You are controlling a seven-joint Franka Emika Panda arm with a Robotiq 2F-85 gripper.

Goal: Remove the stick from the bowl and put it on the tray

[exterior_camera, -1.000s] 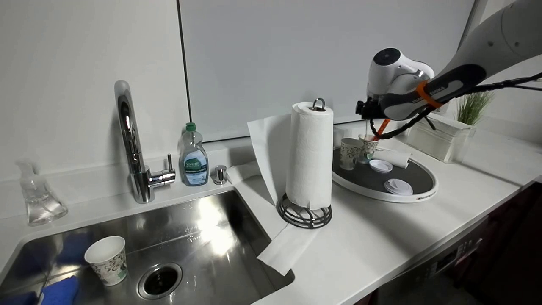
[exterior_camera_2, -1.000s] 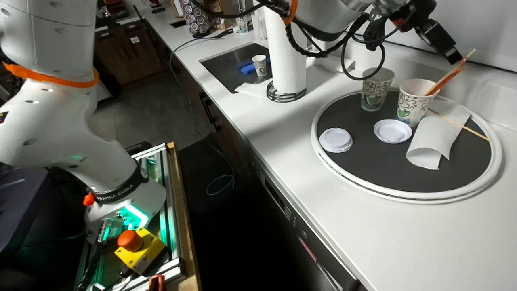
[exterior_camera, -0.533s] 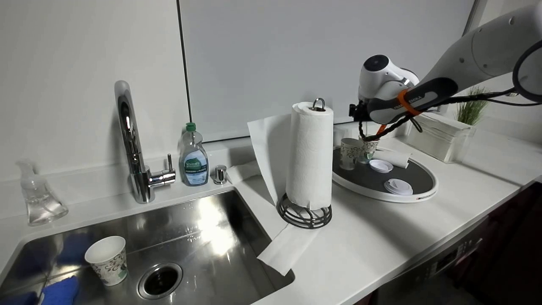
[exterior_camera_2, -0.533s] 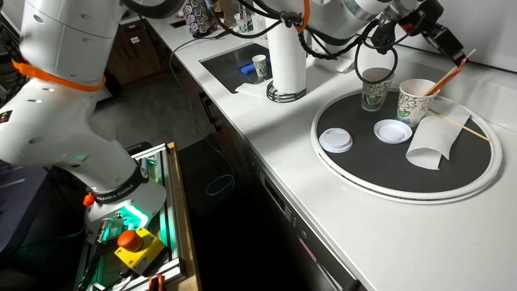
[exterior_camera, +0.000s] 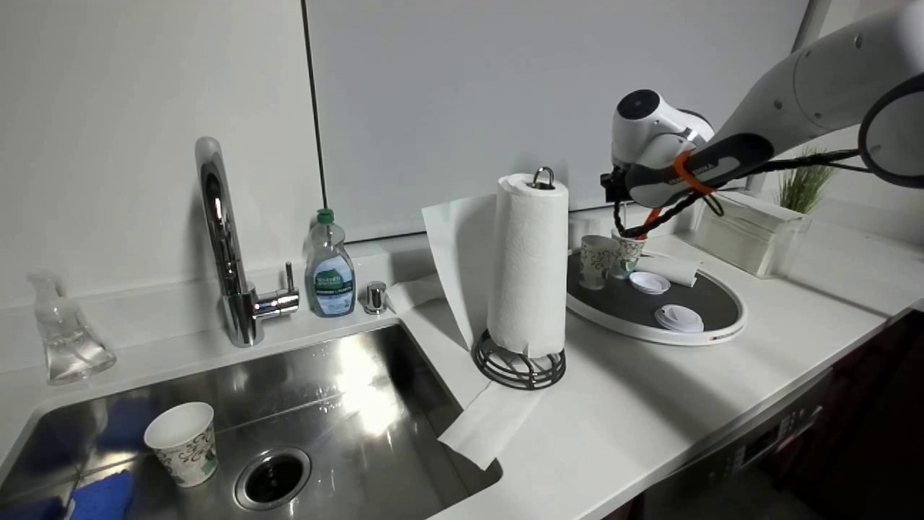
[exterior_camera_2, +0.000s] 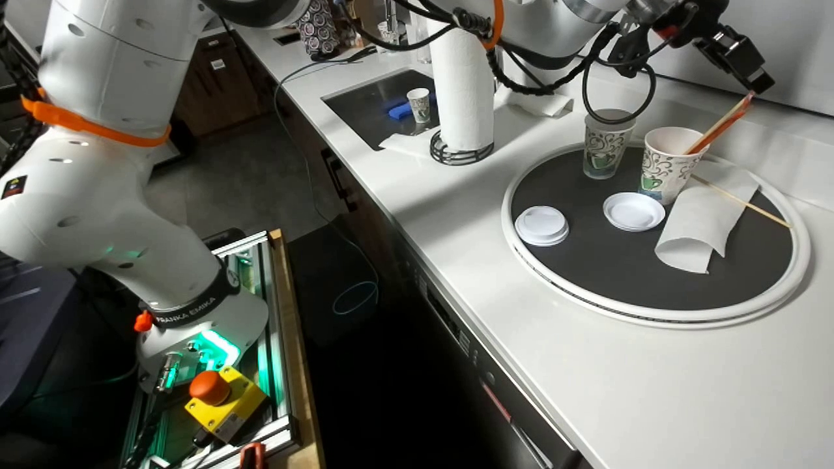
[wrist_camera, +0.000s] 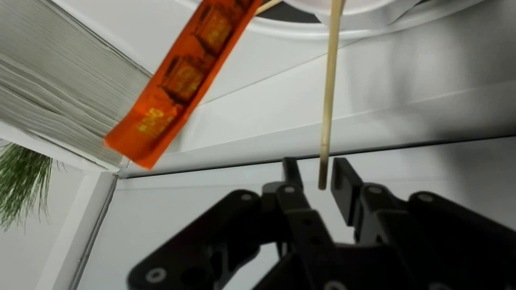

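Observation:
A pale wooden stick [wrist_camera: 329,92] leans upward out of a paper cup [exterior_camera_2: 668,166], beside an orange-red strip [wrist_camera: 181,84]. No bowl is in view; the cup is what holds the stick. In the wrist view my gripper [wrist_camera: 316,169] has its jaws partly apart around the stick's upper end. A gap shows on each side, so the stick touches neither finger. Seen in an exterior view, the gripper [exterior_camera_2: 761,81] covers the stick's tip above the cup. The cup stands on the round tray [exterior_camera_2: 801,241], which has a white rim and dark grey floor.
The tray also carries a further cup [exterior_camera_2: 604,156], a white lid [exterior_camera_2: 542,225], a white dish [exterior_camera_2: 633,210], a paper sheet [exterior_camera_2: 704,215] and a thin wooden stick [exterior_camera_2: 749,206]. The paper-towel roll [exterior_camera: 529,267] stands beside it. A wall [exterior_camera_2: 791,52] rises behind the gripper.
My gripper has moved across to the stick's top end, which earlier stuck out past the fingers and is now covered. The cup, stick and orange-red strip look unmoved.

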